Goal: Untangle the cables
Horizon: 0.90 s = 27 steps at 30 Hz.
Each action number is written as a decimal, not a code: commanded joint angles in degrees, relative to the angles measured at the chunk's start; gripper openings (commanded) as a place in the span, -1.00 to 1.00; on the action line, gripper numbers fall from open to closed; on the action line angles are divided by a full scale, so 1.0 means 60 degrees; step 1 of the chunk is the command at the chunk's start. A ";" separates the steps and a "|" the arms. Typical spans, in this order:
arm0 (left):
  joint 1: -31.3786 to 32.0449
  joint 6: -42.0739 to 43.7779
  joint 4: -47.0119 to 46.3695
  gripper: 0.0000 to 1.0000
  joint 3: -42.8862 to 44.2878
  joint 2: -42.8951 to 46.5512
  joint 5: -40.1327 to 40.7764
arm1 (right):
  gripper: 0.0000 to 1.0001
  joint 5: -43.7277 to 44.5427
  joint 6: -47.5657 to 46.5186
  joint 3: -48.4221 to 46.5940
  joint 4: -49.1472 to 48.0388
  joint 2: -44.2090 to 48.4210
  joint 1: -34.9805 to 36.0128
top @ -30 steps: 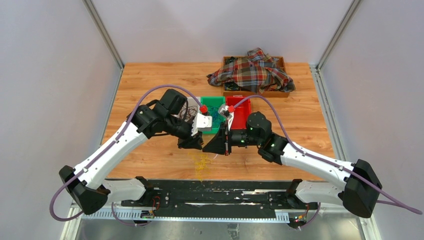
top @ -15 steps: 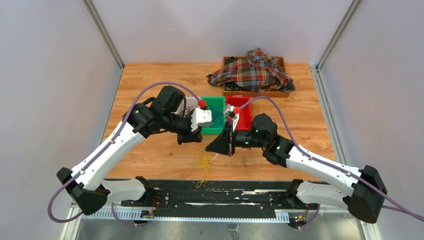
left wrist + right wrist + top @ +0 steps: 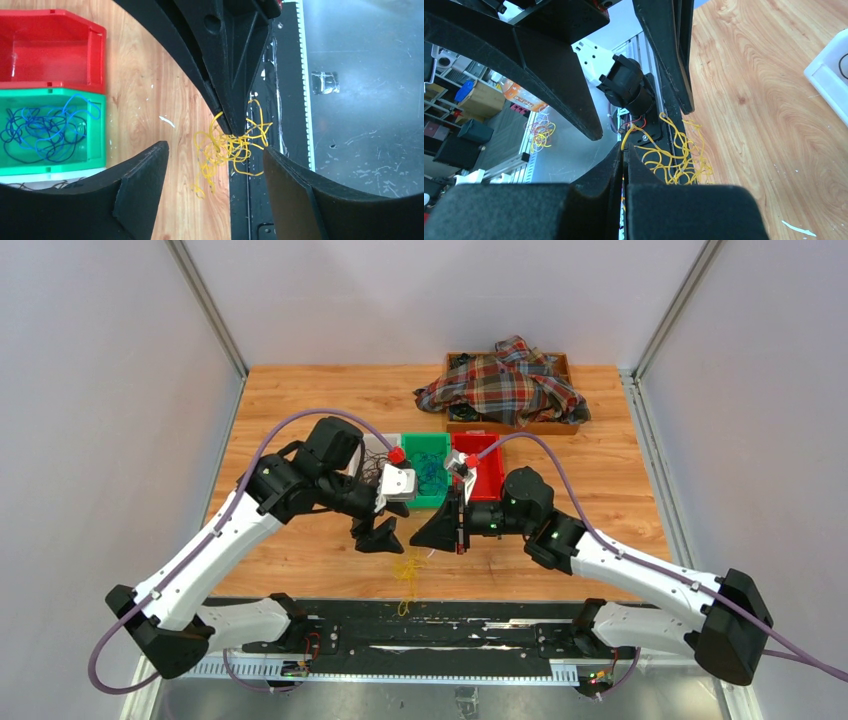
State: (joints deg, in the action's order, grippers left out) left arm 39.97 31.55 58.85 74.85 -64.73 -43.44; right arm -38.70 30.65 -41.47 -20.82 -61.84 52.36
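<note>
From above, the left tool [image 3: 379, 537] is open wide and holds nothing. The right tool [image 3: 416, 542] is just beside it, shut tight on the yellow cable [image 3: 407, 568]. The yellow cable hangs in a loose bunch by the middle of the near edge of the table [image 3: 300, 400]. Behind the tools sit a green bin [image 3: 426, 502] with the blue cable [image 3: 430, 472] in it and a red bin [image 3: 483, 478] on its right. In the left wrist view, the yellow bunch sits between the two wide black fingers [image 3: 135, 190]. The right tool comes in from the top and pinches it. A white bin [image 3: 50, 175] with the dark cable [image 3: 70, 183] touches the green bin. In the right wrist view, the right tool's fingers [image 3: 589, 200] are pressed together on a yellow strand, and the rest of the bunch hangs over the table's near edge.
</note>
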 commanded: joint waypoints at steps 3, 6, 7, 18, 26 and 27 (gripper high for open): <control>0.0070 0.0187 -0.0082 0.39 -0.0014 -0.0243 -0.0702 | -0.99 -0.0552 0.0245 -0.0238 -0.0534 -0.0210 0.0021; 0.0072 0.0175 -0.0090 0.28 -0.0077 -0.0343 -0.0795 | -0.99 -0.0582 0.0312 -0.0251 -0.0744 -0.0250 0.0028; 0.0078 0.0171 -0.0083 0.21 -0.0113 -0.0376 -0.0838 | -0.99 -0.0582 0.0282 -0.0251 -0.0742 -0.0283 0.0019; 0.0065 0.0229 -0.0118 -0.71 -0.0045 -0.0380 -0.0138 | -0.99 -0.0395 -0.0426 -0.0331 0.0133 -0.0150 -0.0071; 0.0069 0.0141 -0.0291 -0.92 0.0628 -0.0579 0.2066 | -0.85 0.0834 -0.1593 -0.0443 0.1136 0.0219 -0.0157; 0.0065 -0.0009 -0.0362 -0.94 0.0755 -0.0641 0.2257 | -0.84 0.1218 -0.1725 -0.0443 0.1197 0.0241 -0.0157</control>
State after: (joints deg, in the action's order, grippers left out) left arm 40.25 32.69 59.11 75.70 -67.85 -38.04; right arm -37.34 25.21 -41.85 -16.47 -62.30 51.94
